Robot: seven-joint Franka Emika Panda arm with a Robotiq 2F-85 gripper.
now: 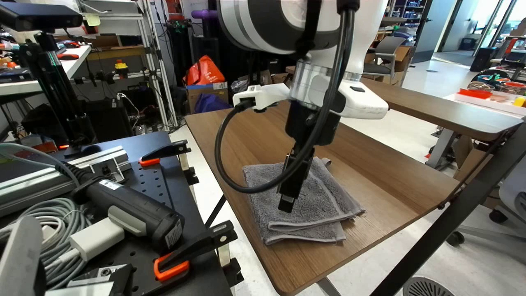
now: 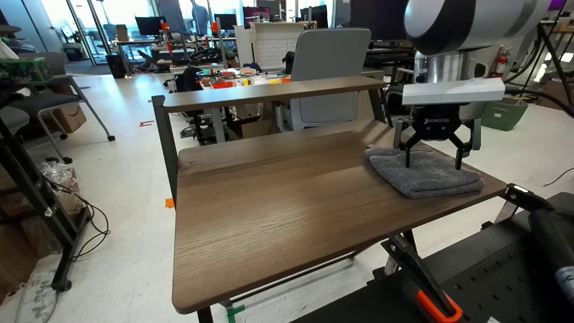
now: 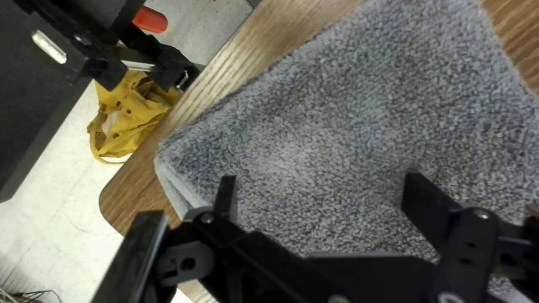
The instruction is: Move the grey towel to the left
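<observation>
The grey towel (image 1: 316, 205) lies folded in layers on the brown wooden table (image 1: 304, 267), near one end of it. In an exterior view the towel (image 2: 421, 179) is at the table's right end. My gripper (image 2: 433, 167) points down over the towel with its fingers spread. It also shows side-on in an exterior view (image 1: 286, 198). In the wrist view the gripper (image 3: 321, 176) is open with bare towel (image 3: 337, 126) between its fingers. The fingertips are at or just above the cloth; I cannot tell if they touch it. Nothing is pinched.
A black perforated bench (image 1: 144, 185) with orange-and-black clamps (image 1: 176, 265) stands beside the table across a narrow gap. A raised wooden shelf (image 2: 269, 95) runs along the table's other long side, with a grey chair (image 2: 329, 76) behind it. The table top (image 2: 269, 202) extends left of the towel.
</observation>
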